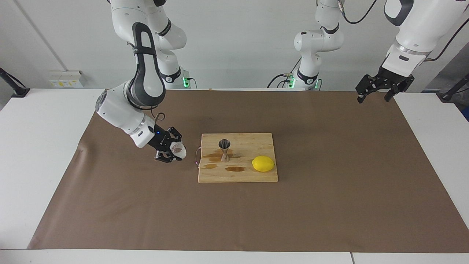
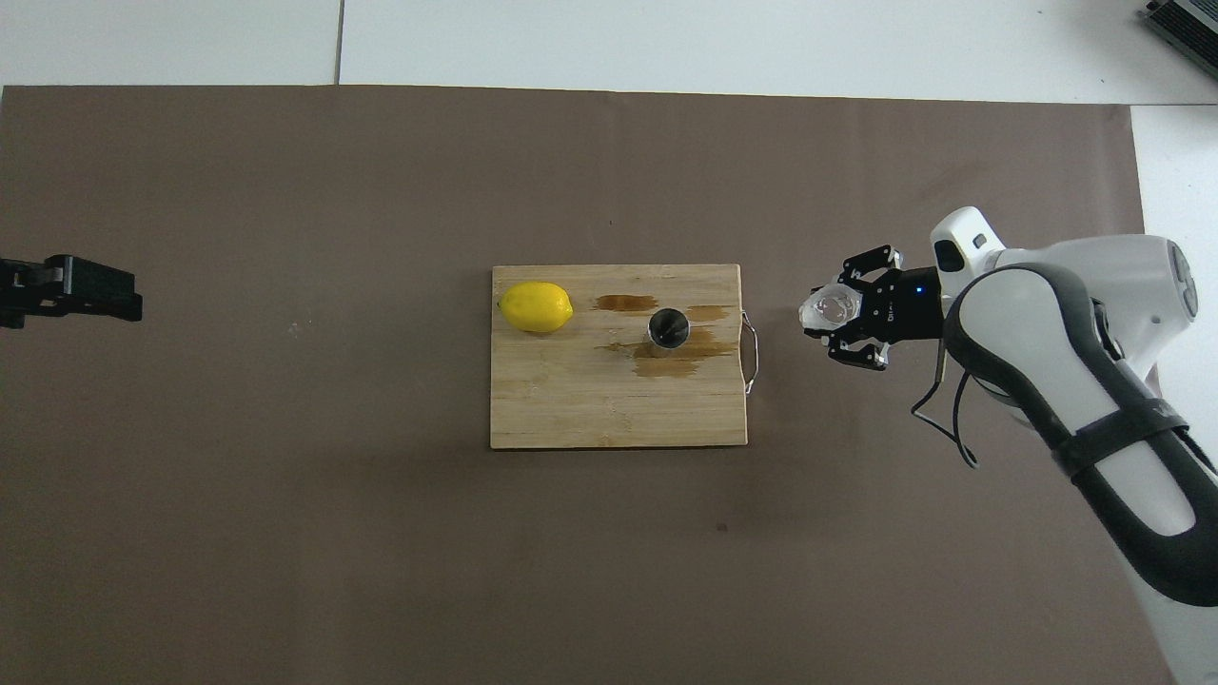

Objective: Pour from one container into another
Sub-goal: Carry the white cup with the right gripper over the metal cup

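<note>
The cup is small, squat and clear w/ a whitish frosted wall. It sits pinched in the right claw, tilted so its mouth faces toward the board. Something brownish shows inside the cup in the facing view, though what it is cannot be told. Cup and claw hang over the brown mat, just beside the handle end of the cutting board, not over the board itself.

The jigger is shiny steel, hourglass-shaped, upright on the board, a short way from the right claw toward the left arm's end. Its upper cone looks dark from overhead; contents cannot be told. Brown wet patches lie on the wood around the jigger's foot. A yellow lemon lies on the same board, past the jigger from the right claw, approx. level w/ it.

The right arm comes down from its base, elbow high, forearm slanting down toward the board, wrist angled so the claw points mostly down and partly sideways. In the overhead view the right claw shows its dark links splayed to either side of the cup.

The left claw waits in the air over the mat at the left arm's end of the desk, well apart from the board, fingers spread and holding nothing.
</note>
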Action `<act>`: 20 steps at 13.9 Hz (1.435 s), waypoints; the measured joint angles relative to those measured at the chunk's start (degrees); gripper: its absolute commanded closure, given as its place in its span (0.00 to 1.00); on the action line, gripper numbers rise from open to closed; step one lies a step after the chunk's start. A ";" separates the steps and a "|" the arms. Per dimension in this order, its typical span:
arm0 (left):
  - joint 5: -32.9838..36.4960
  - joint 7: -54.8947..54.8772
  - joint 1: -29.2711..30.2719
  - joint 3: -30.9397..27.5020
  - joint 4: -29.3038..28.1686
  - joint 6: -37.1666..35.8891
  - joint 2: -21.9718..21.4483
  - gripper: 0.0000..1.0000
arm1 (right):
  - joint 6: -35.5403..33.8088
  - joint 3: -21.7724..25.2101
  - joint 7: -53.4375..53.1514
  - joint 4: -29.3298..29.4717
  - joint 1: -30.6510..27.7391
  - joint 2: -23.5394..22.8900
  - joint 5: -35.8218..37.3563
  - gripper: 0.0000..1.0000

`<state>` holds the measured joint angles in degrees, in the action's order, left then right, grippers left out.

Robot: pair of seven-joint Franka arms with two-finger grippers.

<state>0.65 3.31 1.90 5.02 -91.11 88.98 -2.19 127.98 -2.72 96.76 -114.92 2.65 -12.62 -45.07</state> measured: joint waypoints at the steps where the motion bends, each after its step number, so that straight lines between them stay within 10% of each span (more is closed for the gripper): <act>1: 0.03 0.00 0.00 -0.02 0.00 -0.24 -0.03 0.00 | 0.14 -0.02 -1.45 0.72 1.06 0.00 0.00 0.59; 20: -0.85 0.00 0.57 0.27 -0.70 -0.64 -0.27 0.00 | 3.78 -0.11 -27.37 4.11 15.67 0.82 26.69 0.59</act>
<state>-0.20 3.31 2.47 5.30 -91.80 88.34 -2.46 131.76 -2.82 69.38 -110.81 18.33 -11.80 -18.38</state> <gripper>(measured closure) 0.000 0.502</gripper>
